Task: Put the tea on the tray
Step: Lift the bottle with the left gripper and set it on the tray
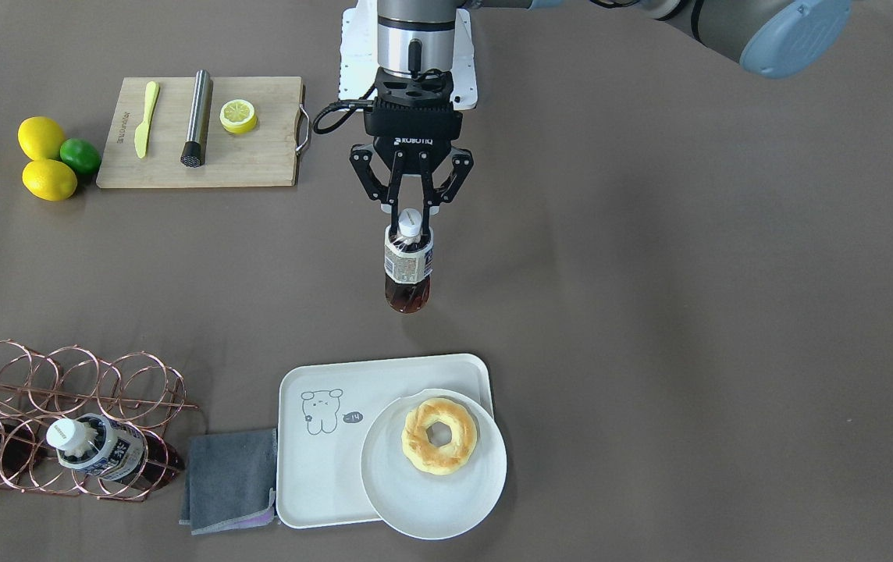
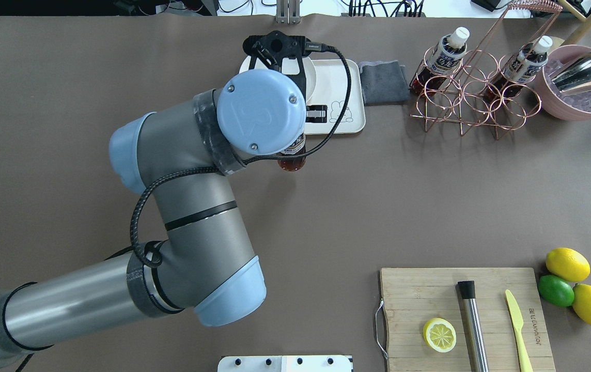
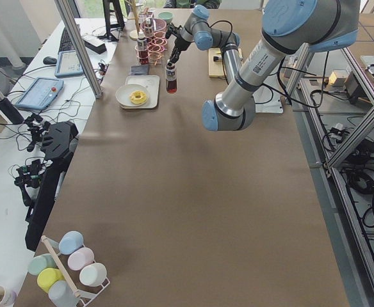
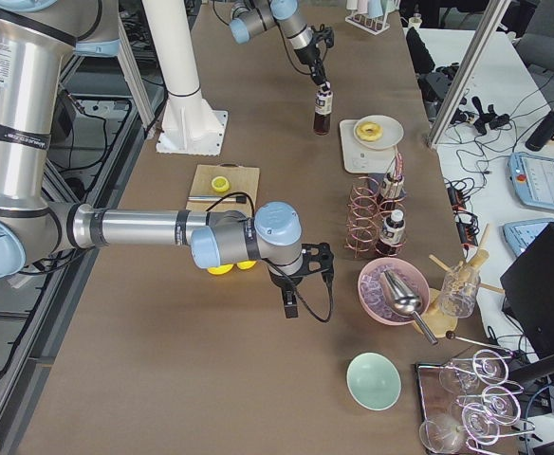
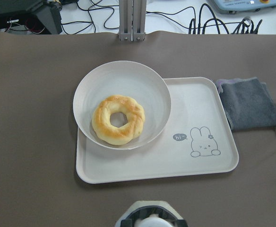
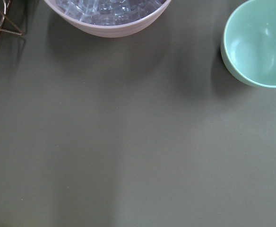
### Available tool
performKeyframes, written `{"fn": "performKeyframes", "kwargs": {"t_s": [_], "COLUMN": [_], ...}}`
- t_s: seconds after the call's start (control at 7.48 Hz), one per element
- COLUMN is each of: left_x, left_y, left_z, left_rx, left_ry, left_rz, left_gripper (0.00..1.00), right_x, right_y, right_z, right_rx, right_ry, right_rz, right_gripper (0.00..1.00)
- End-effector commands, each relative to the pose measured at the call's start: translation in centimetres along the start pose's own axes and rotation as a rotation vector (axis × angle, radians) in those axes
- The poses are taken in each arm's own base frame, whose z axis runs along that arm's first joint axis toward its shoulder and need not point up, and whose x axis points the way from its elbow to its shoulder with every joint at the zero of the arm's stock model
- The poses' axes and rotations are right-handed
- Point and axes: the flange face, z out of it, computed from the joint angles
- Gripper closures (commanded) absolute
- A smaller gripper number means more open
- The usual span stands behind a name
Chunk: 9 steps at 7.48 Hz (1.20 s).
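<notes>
brown table (image 1: pixel 649 312): left gripper (image 1: pixel 410 222), clamped on the tea (image 1: pixel 407 265), should set it upright on the tray (image 1: pixel 321 476), frame-left of the plate (image 1: pixel 431 503).

We see the tea (image 1: pixel 407 265), a small clear bottle of dark red-brown liquid with a white cap and a white and dark-blue label. It stands upright, pinched at its neck by the left gripper (image 1: pixel 409 226), over the counter's middle. The tray (image 1: pixel 314 476), off-white with a raised rim and a line-drawn rabbit, lies flat at the middle of the operators' edge, apart from the bottle.
</notes>
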Motion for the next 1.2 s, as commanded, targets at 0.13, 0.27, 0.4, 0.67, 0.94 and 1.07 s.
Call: {"fn": "performKeyframes", "kwargs": {"t_s": [0.13, 0.27, 0.4, 0.67, 0.94, 1.07], "left_x": [8.6, 10.9, 12.7, 13.6, 13.6, 13.6], "left_y": [-9.6, -12.2, -14.5, -15.6, -15.5, -15.3], "left_z": [0.7, 2.8, 5.6, 9.4, 11.8, 12.5], "left_rx": [0.05, 0.066, 0.081, 0.048, 0.037, 0.028], "left_ry": [-0.048, -0.056, -0.059, -0.094, -0.117, -0.133], "left_rz": [-0.046, -0.056, -0.065, -0.058, -0.025, -0.022], "left_gripper": [1.0, 1.0, 1.0, 1.0, 1.0, 1.0], "right_x": [0.7, 0.8, 1.3, 1.6, 1.7, 1.7], "right_y": [0.8, 1.0, 1.1, 1.3, 1.3, 1.3], "right_z": [0.0, 0.0, 0.4, 0.6, 0.8, 0.7], "right_rx": [-0.003, -0.005, -0.012, -0.016, -0.021, -0.02], "right_ry": [-0.005, -0.004, -0.003, -0.002, -0.004, -0.004], "right_rz": [0.019, 0.023, 0.032, 0.039, 0.05, 0.05], "right_gripper": [0.0, 0.0, 0.0, 0.0, 0.0, 0.0]}}
